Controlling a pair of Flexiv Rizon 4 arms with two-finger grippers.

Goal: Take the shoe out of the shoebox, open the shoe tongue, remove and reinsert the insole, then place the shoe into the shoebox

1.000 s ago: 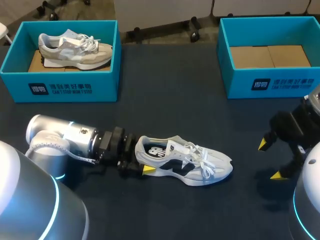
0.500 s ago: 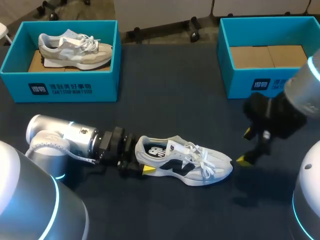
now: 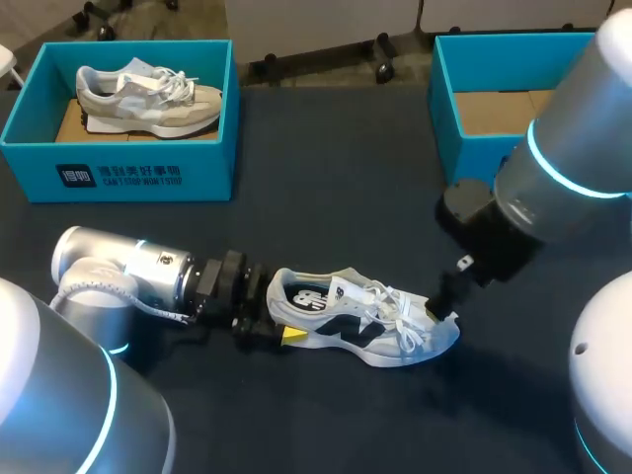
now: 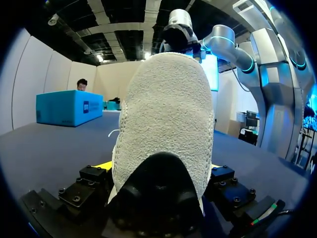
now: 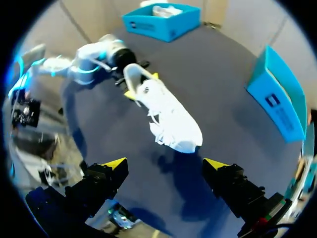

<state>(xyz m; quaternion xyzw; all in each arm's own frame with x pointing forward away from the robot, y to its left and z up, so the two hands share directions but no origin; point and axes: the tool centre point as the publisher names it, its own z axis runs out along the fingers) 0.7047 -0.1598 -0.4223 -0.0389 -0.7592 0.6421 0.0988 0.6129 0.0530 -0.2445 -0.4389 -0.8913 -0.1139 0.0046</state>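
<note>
Shoe (image 3: 360, 331) sits heel-first in left gripper (image 3: 279, 318) (right gripper (image 5: 165, 166) near toe).

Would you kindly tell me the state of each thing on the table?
white shoe: upright on table, insole inside.
left claw: shut on the white shoe's heel.
right claw: open, above the toe.
left shoebox: open, holding grey shoe.
right shoebox: open, no shoe seen.

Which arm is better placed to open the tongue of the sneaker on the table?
Right. The right gripper is open above the white-and-black mesh sneaker near its toe, free to work; the left gripper is shut on the heel.
</note>
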